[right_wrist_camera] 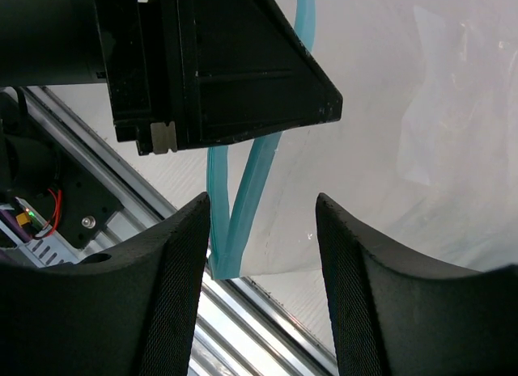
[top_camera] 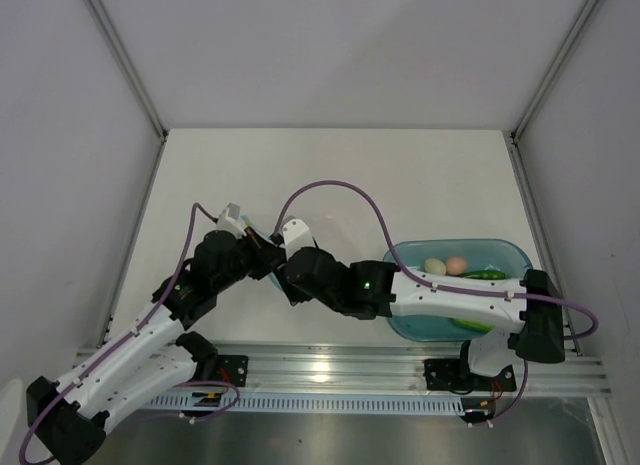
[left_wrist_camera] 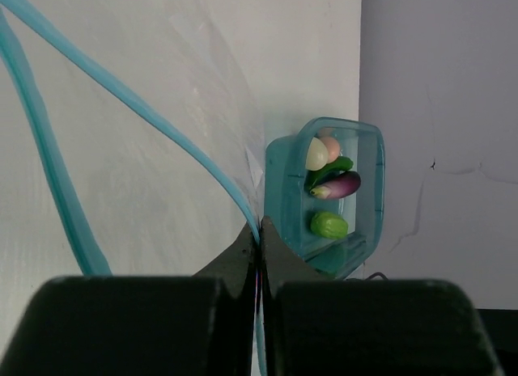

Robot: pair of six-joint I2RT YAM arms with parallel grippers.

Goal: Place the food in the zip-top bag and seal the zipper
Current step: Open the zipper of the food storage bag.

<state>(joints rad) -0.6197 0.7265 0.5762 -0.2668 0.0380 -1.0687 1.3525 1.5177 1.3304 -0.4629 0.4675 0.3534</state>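
Observation:
My left gripper (left_wrist_camera: 260,226) is shut on the zip-top bag's light blue zipper (left_wrist_camera: 121,93), and the clear bag (left_wrist_camera: 212,77) hangs open in front of it. In the right wrist view my right gripper (right_wrist_camera: 261,202) stands open around the bag's lower corner, where the two zipper strips (right_wrist_camera: 243,190) meet; the strips lie close to its left finger (right_wrist_camera: 174,263). From above, both grippers, left (top_camera: 258,247) and right (top_camera: 285,265), meet left of centre and hide the bag. The food lies in the tray: cream egg (left_wrist_camera: 316,154), pink egg (left_wrist_camera: 331,145), pepper (left_wrist_camera: 328,172), eggplant (left_wrist_camera: 340,184), cucumber (left_wrist_camera: 329,225).
The teal tray (top_camera: 505,250) sits at the right, partly under my right arm. An aluminium rail (top_camera: 330,360) runs along the near edge, right below the bag's corner. White walls enclose the table on three sides.

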